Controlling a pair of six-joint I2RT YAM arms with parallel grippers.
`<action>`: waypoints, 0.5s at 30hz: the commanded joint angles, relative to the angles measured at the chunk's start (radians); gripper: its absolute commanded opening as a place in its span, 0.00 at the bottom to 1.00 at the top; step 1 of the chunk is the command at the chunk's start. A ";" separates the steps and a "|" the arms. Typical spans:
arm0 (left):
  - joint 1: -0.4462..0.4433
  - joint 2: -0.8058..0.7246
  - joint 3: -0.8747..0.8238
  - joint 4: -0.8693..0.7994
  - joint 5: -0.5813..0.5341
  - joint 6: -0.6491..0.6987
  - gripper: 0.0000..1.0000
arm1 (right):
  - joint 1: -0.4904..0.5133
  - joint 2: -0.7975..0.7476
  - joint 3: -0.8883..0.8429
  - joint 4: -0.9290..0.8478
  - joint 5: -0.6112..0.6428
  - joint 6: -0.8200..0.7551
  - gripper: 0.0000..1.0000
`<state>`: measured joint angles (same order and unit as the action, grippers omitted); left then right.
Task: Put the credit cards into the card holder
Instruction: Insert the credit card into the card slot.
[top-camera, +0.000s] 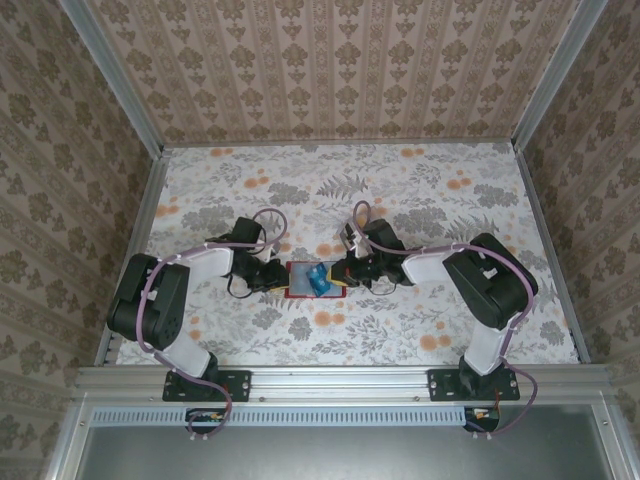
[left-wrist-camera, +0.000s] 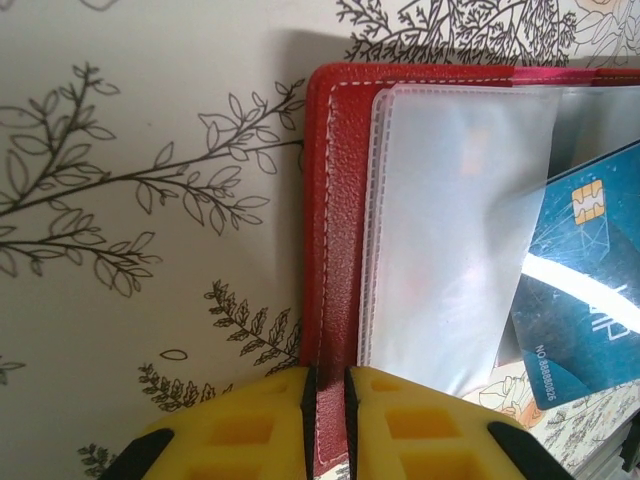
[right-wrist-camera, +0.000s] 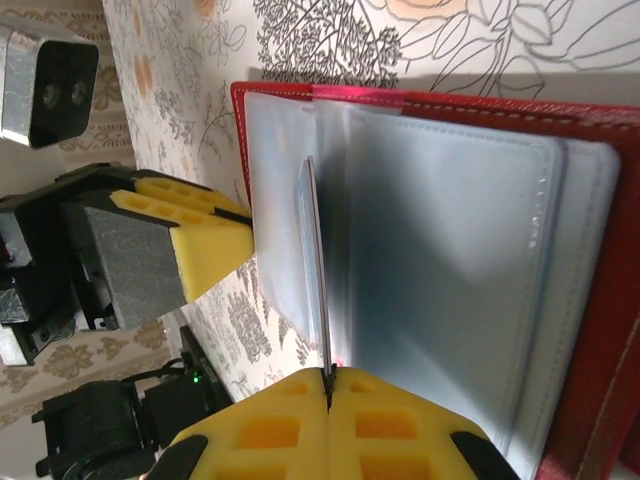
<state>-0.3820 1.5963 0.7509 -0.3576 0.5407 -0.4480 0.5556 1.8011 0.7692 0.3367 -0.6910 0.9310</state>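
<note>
— While the holder (left-wrist-camera: 335, 200) lies open on the table (top-camera: 400, 180), where is the left gripper (left-wrist-camera: 325, 385)?
— At the holder's 9 o'clock, its fingers closing on the red cover's edge.
— And the blue card (left-wrist-camera: 585, 290)?
— Over the holder's 3 o'clock half, partly under a clear pocket.
— The right gripper (right-wrist-camera: 327, 385)?
— At the holder's 3 o'clock, fingers clamped on that card, which its own camera sees edge-on against the pockets.

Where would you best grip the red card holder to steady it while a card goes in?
Pinch the card holder on its bare red border, coming from the outer edge beside the clear pockets: that strip is thin, flat and sleeve-free. The left gripper is closing on it there.
</note>
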 joint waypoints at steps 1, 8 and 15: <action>-0.003 0.017 -0.019 0.004 0.000 0.003 0.17 | 0.008 -0.023 -0.036 0.044 0.112 0.059 0.00; -0.008 0.015 -0.034 0.023 0.015 -0.004 0.15 | 0.057 -0.008 -0.050 0.104 0.230 0.115 0.00; -0.010 0.021 -0.061 0.062 0.047 -0.028 0.12 | 0.100 0.029 -0.039 0.151 0.294 0.174 0.00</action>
<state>-0.3820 1.5967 0.7124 -0.2970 0.5743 -0.4603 0.6350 1.8030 0.7380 0.4667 -0.4717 1.0603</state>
